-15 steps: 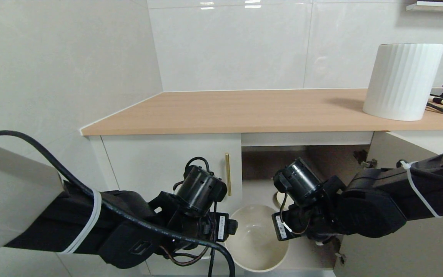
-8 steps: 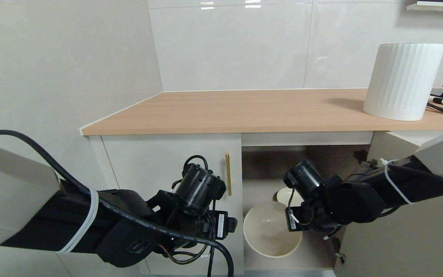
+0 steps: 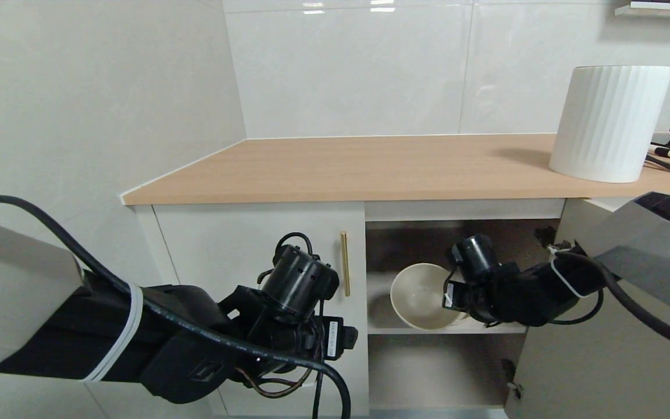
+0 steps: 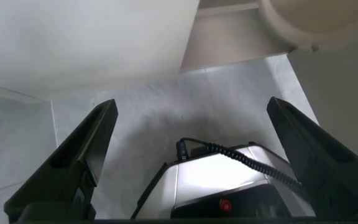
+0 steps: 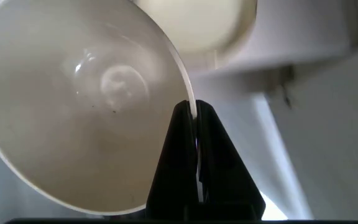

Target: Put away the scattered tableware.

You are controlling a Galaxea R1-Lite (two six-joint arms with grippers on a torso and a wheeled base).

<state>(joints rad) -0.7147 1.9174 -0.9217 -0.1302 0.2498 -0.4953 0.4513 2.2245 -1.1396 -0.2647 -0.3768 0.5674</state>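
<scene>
Cream dish [image 5: 197, 25] on shelf [image 3: 379, 317] beyond bowl [image 3: 421, 295]

Bowl [image 3: 420, 295] glossy ceramic; countertop [image 3: 370, 169] matt wood.

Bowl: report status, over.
Right gripper shut on bowl rim. Left gripper open, empty. Bowl tilted at cabinet shelf. Cream dish close beyond it, tight spot.
</scene>
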